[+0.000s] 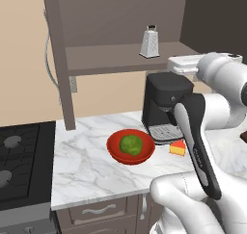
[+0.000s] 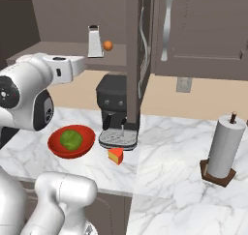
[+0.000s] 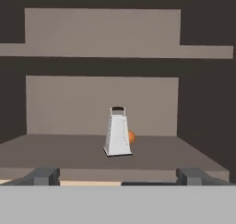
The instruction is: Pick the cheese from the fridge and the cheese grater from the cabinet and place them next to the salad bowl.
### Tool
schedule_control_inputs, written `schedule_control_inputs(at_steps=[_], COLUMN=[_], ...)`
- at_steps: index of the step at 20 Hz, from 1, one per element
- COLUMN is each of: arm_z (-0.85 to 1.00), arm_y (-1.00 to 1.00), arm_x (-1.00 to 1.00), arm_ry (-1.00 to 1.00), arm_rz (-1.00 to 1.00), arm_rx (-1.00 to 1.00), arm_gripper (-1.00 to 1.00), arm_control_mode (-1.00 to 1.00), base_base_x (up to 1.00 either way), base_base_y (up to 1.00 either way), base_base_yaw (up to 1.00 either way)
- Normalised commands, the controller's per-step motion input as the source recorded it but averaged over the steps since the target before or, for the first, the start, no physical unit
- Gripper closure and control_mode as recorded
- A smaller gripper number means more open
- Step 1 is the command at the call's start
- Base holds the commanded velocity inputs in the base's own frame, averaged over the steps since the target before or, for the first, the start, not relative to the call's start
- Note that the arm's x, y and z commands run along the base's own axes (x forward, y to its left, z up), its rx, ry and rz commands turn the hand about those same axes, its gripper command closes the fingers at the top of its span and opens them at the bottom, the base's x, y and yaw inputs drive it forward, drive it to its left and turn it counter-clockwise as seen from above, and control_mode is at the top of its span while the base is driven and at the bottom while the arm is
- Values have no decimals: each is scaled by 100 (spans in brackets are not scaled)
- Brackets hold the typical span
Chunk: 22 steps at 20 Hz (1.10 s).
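Observation:
The silver cheese grater (image 1: pixel 150 43) (image 2: pixel 93 41) stands upright on the cabinet's (image 1: pixel 106 55) lower shelf. In the hand view the cheese grater (image 3: pixel 118 133) is straight ahead at mid-depth on the shelf (image 3: pixel 55 149). My gripper (image 3: pixel 120 177) is open in front of the shelf edge, with nothing between its fingertips (image 3: pixel 46 176). The cheese (image 1: pixel 177 148) (image 2: pixel 116 155) lies on the marble counter just right of the red salad bowl (image 1: pixel 113 149) (image 2: pixel 53 144), which holds a green leafy ball (image 1: pixel 131 145). The fridge is out of view.
A small orange ball (image 2: pixel 108 45) (image 3: pixel 132 136) sits right behind the grater. A black coffee machine (image 1: pixel 161 103) (image 2: pixel 114 101) stands under the shelf, behind the cheese. A paper towel roll (image 2: pixel 223 149) is at the right and a stove (image 1: pixel 19 156) at the left.

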Motion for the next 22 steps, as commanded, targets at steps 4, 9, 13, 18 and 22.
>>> schedule_control_inputs(at_steps=[4, 9, 13, 18, 22], arm_z=[1, 3, 8, 4, 0], arm_y=[-9, -1, 0, 0, 0], arm_x=[31, 37, 19, 9, 19], arm_ry=[0, 0, 0, 0, 0], arm_rz=[1, 6, 9, 9, 4], arm_rx=[0, 0, 0, 0, 0], arm_gripper=[-100, -100, -100, -100, -100], arm_control_mode=[-100, -100, -100, -100, -100], base_base_x=[0, 0, 0, 0, 0], base_base_y=[0, 0, 0, 0, 0], base_base_yaw=[0, 0, 0, 0, 0])
